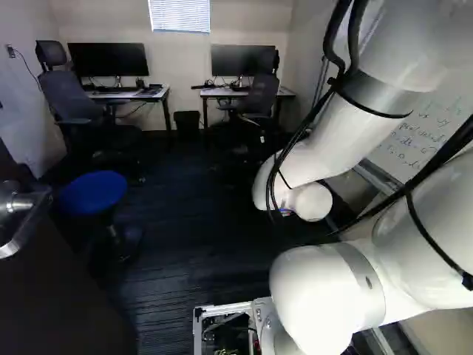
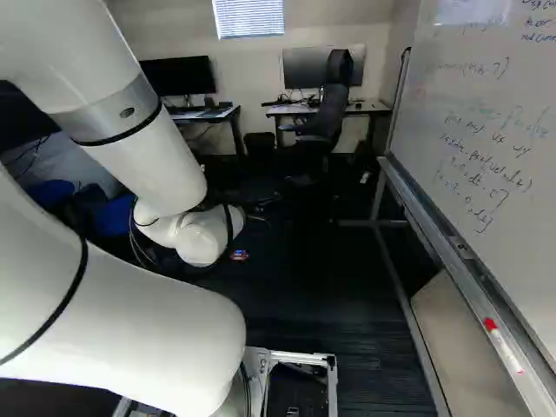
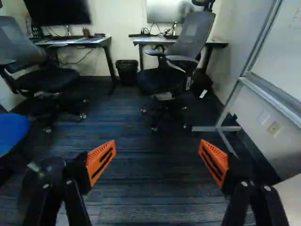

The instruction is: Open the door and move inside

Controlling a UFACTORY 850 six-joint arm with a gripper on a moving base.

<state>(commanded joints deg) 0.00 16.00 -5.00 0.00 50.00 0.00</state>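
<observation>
The dark floor (image 3: 150,193) runs under and ahead of my pincer (image 3: 157,146), and I judge that the step in hand is driving in over it, since the door (image 1: 59,296) seems to stand open, behind and to the left of my pincer. To my pincer's right is the whiteboard (image 2: 486,113); I should hold a straight, slow line so that neither my elbow nor my base meets it or the foot of its stand (image 3: 216,128), which juts out ahead and to the right. Farther ahead are two office chairs, one to the left (image 3: 44,77) and one nearly straight on (image 3: 162,80); I would stop well short of them. The blue stool (image 3: 11,132) sits ahead and to the left, so I must not swing that way early. The metal handle (image 1: 21,201) is back on my pincer's left, apart from it; it likely needs no more pulling, only room for my base to pass without snagging. My pincer is wide open, its orange pads (image 3: 99,151) far apart with nothing gripped. I'd keep the arm folded until my whole base is past the door's edge.
</observation>
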